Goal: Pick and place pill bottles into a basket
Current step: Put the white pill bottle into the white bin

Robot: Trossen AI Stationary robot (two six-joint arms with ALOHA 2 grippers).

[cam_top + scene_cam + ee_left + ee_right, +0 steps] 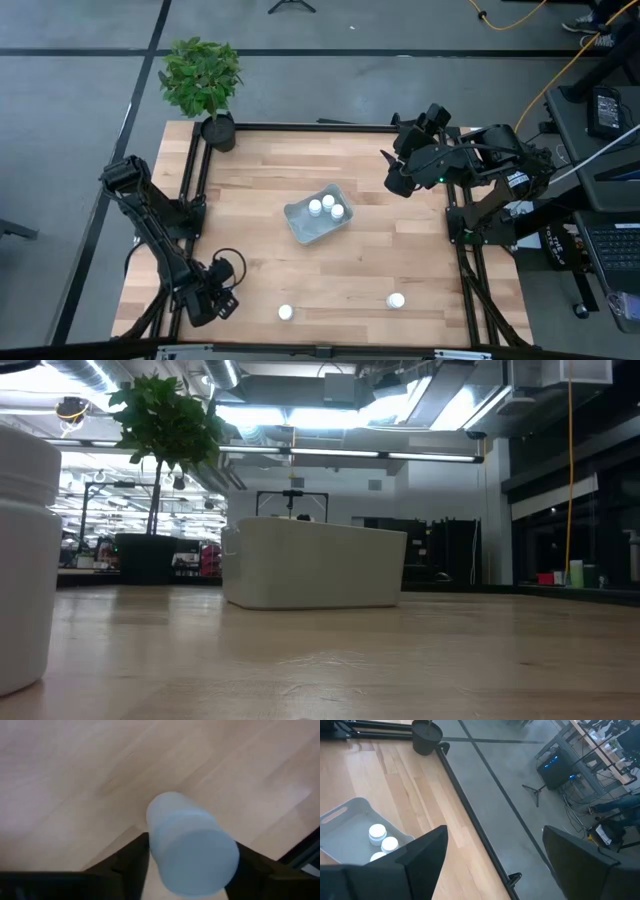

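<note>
Pill bottles, small white plastic cylinders: three lie in the pale grey rectangular basket (316, 215); two stand at six o'clock; left gripper (190, 870) pinches another (192, 847); right gripper (492, 857) hangs spread at two o'clock.

A black pot (218, 131) with a green plant (200, 75) stands at the table's (370, 260) far-left corner.

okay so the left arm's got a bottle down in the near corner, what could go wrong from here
The left claw holds a pill bottle by its sides near the table's front-left corner; if the grip is shallow, it might slip out on the way across.

The basket already holds three bottles, so a careless drop could bounce off a cap and out.

Two more bottles stand near the front edge; a low swing could knock them over.

The right claw waits open over the far-right side.
</note>
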